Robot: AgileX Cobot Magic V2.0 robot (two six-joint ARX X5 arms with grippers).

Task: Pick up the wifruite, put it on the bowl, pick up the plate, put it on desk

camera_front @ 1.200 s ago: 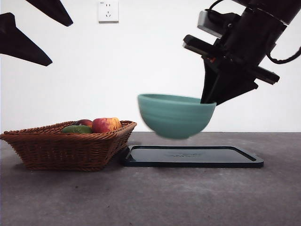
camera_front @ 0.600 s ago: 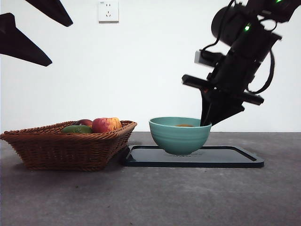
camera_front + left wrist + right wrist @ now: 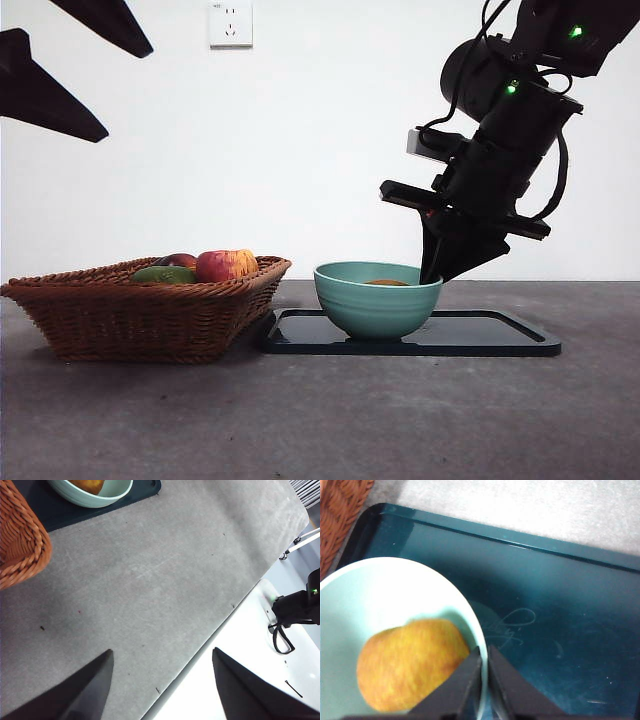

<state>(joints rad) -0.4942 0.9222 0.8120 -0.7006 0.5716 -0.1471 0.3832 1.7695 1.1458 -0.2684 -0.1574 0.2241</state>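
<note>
— Right wrist view first: what is the right gripper [image 3: 484, 680] doing?
— Its two black jaws are pinched on the rim of the bowl [image 3: 350, 595], one inside the wall, one outside, almost touching each other. So it is clenched on the bowl. In the front view the same gripper [image 3: 432, 276] comes down steeply from the upper right onto the bowl's [image 3: 377, 300] right rim.
— And the wifruite?
— Inside the bowl, lying on its floor just beside the inner jaw: the wifruite [image 3: 410, 665] is oval, dull-skinned, brownish-orange. That first step looks done.
— What is left?
— The bowl sits on the black tray [image 3: 560, 605], a flat, glossy rectangle with a raised lip and faint scratches. I judge the remaining step is to let go of the held dish and lift the gripper away, leaving the dish on the tray; the desk [image 3: 320, 420] is matte grey and lightly speckled.
— Anything else around?
— A brown wicker basket [image 3: 140, 310], coarsely woven, stands just beside the tray, with a red-and-yellow apple [image 3: 225, 265] and a green fruit [image 3: 163, 274] in it. The left gripper [image 3: 160, 680] waits high over bare desk near the table's edge, jaws spread wide, holding nothing
</note>
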